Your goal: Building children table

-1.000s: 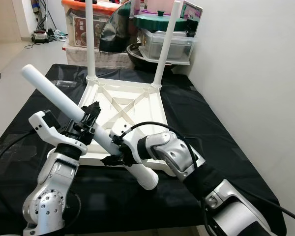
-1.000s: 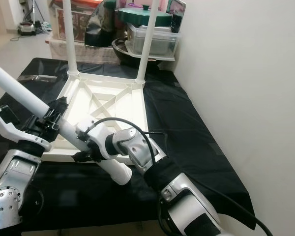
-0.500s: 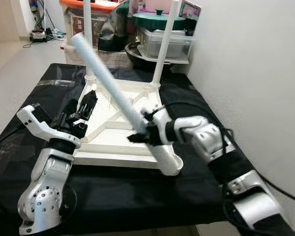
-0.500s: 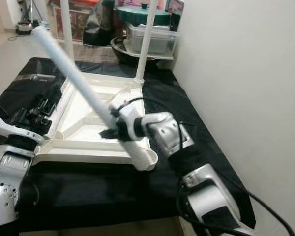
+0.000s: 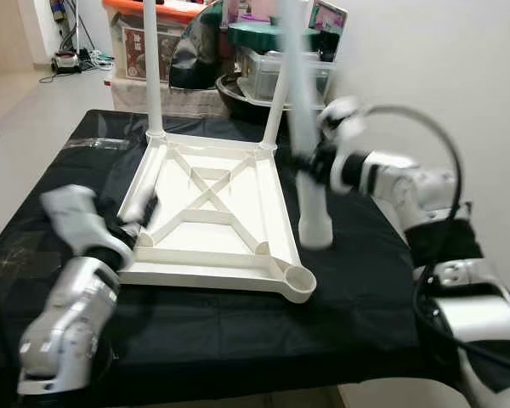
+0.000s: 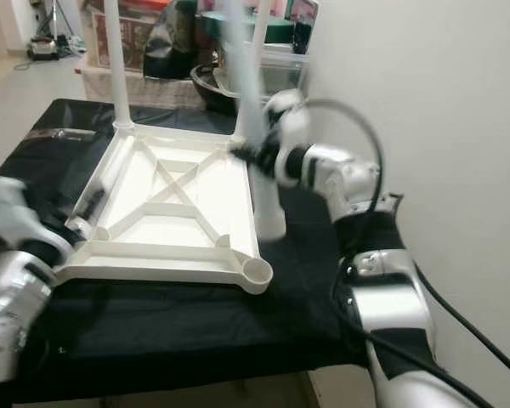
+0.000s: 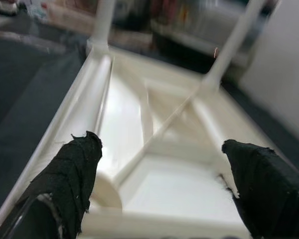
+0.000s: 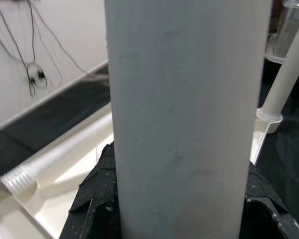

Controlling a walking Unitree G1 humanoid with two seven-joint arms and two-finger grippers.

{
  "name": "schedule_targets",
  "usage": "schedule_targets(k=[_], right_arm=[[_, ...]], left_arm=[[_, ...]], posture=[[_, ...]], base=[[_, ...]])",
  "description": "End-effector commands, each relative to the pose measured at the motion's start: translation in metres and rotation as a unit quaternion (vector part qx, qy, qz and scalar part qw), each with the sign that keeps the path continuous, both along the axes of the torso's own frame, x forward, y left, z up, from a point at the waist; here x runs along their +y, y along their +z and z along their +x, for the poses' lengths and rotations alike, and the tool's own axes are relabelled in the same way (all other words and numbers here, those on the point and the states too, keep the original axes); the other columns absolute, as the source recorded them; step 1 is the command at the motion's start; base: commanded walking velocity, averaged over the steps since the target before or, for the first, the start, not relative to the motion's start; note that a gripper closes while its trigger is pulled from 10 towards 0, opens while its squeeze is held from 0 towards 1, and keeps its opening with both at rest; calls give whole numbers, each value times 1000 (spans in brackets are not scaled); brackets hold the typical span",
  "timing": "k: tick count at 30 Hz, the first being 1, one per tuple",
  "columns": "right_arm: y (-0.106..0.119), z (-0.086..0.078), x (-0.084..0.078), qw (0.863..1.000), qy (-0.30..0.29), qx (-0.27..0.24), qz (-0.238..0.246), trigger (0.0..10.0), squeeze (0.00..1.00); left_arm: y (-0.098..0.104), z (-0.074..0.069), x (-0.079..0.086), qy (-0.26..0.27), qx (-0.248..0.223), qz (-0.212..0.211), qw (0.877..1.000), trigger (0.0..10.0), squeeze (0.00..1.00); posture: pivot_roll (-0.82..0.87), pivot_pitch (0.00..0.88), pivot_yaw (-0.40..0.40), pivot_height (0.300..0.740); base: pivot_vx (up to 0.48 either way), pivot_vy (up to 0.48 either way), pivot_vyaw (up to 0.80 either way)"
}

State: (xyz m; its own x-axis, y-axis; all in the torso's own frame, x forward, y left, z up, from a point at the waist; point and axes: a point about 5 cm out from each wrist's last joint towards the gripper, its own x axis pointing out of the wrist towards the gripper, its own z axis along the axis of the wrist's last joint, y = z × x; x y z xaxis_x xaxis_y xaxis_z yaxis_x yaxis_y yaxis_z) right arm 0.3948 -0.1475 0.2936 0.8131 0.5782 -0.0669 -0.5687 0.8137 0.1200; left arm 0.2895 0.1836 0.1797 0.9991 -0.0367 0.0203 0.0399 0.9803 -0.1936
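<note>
One loose white plastic table leg is held upright, clamped between the right gripper jaws. Left gripper jaws are spread, released, over the inverted white tabletop; two legs are fitted.

Upturned tabletop takes mid-cloth; two fitted legs stand at its 12 o'clock corners, blocking passage there. Near corner socket at 5 o'clock is open from above. Black cloth bare at 3 o'clock, but wall close beyond. Bins crowd 12 o'clock.
</note>
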Motion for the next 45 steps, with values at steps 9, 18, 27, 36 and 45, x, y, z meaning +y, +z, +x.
schedule_targets(k=[9, 18, 27, 36, 45], right_arm=[[-2, 6, 17, 988, -51, -9, 148, 0, 0], [-13, 7, 21, 972, -97, -4, 213, 0, 0], [-18, 4, 24, 969, -104, 2, 223, 0, 0], [6, -9, 48, 954, 11, -52, 295, 0, 0], [37, -39, 45, 909, 213, -130, 334, 0, 0]], left_arm=[[-23, -4, -19, -37, 87, 167, 981, 10000, 0], [-19, 2, -13, -2, 66, 188, 980, 10000, 0], [-7, -11, -27, -112, -9, 153, 982, 10000, 0], [-3, -19, -31, -164, -20, 116, 979, 10000, 0], [-2, -34, -46, -247, -35, 105, 963, 10000, 0]], posture=[[99, 0, -153, 740], [97, 0, -144, 740], [93, 0, -140, 740], [102, 0, -140, 740], [117, 0, -150, 740]], base=[[0, 0, 0], [0, 0, 0], [0, 0, 0], [0, 0, 0], [0, 0, 0]])
